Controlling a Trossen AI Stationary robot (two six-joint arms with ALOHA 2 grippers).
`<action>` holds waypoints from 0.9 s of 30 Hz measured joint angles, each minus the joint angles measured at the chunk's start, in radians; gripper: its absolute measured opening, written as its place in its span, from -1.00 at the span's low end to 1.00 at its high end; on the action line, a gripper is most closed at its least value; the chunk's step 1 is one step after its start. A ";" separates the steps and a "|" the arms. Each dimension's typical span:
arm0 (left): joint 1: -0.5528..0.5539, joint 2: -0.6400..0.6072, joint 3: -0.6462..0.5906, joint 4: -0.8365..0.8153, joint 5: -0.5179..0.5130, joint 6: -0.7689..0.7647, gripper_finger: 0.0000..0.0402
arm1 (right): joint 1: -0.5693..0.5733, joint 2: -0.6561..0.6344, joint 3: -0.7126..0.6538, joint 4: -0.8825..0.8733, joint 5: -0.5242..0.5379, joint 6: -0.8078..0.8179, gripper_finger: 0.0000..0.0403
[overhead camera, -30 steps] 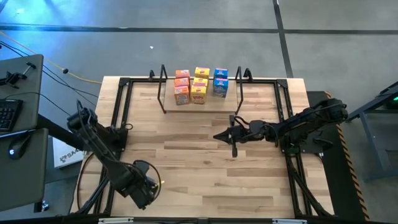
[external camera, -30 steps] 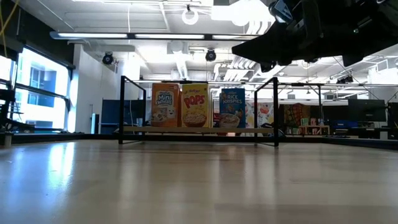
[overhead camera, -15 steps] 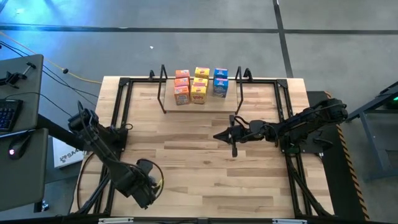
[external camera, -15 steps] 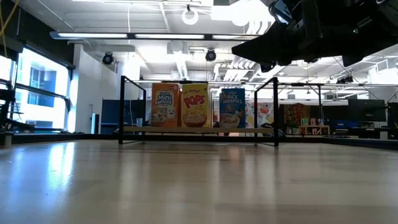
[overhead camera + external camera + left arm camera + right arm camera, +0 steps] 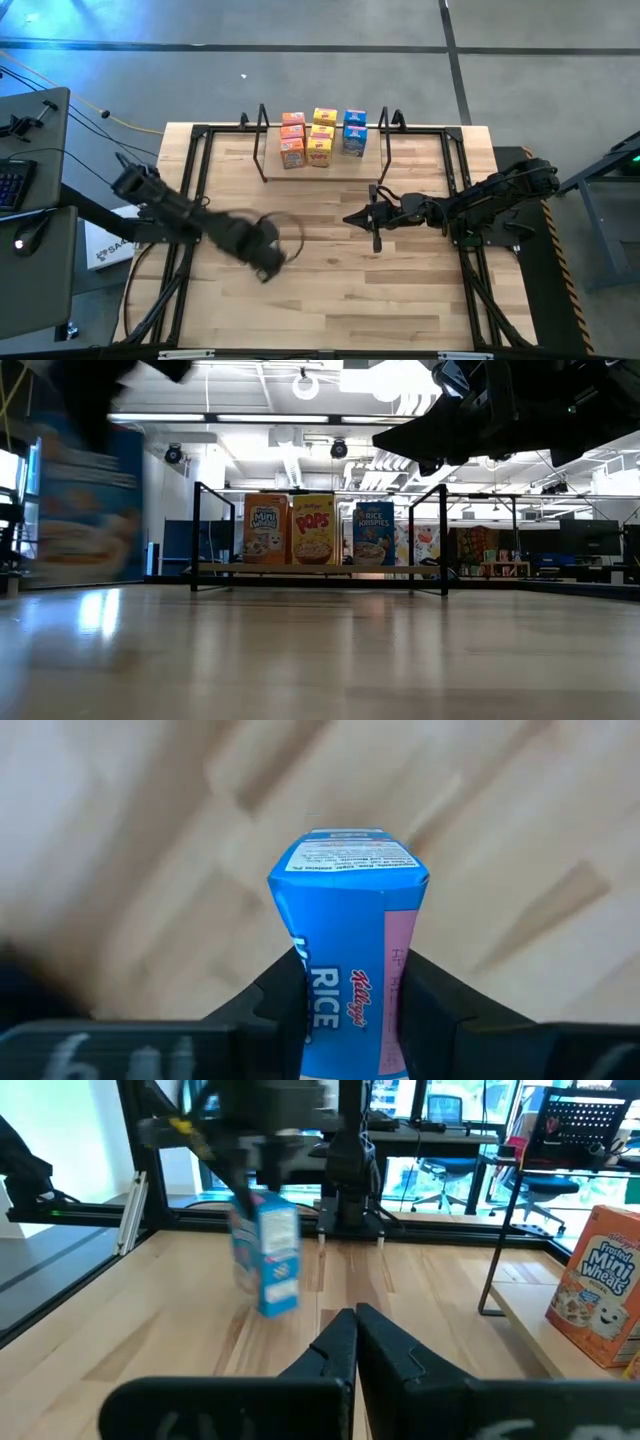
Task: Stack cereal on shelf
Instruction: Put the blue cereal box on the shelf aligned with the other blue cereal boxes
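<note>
Change since half a second ago: left gripper (image 5: 262, 248) is swinging from the table's near-left corner toward centre, carrying a blue Rice Krispies box (image 5: 348, 945).

Item, near: left gripper's fingers (image 5: 437, 1003) are pinching that box by its upper sides, above the table (image 5: 330, 300).

Item, 3 o'clock: right gripper (image 5: 362, 217) is hovering, fingers pressed together.

Item, 12 o'clock, far: shelf (image 5: 320, 168) is holding eight cereal boxes (image 5: 320, 135).

Risk: the fast swing could be loosening the high pinch, tipping the box; it may also clip the right gripper.
</note>
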 joint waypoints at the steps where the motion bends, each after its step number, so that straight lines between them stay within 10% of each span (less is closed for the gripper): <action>1: 0.040 -0.001 0.000 0.010 -0.007 0.074 -0.49 | 0.000 0.000 0.000 0.000 0.000 0.000 -1.00; 14: 0.483 0.003 0.000 0.325 0.017 0.863 -0.49 | -0.001 0.000 0.001 0.000 0.011 -0.021 -1.00; 27: 0.629 0.103 0.004 0.414 0.133 1.076 -0.49 | -0.003 -0.002 0.002 -0.014 0.021 -0.046 -1.00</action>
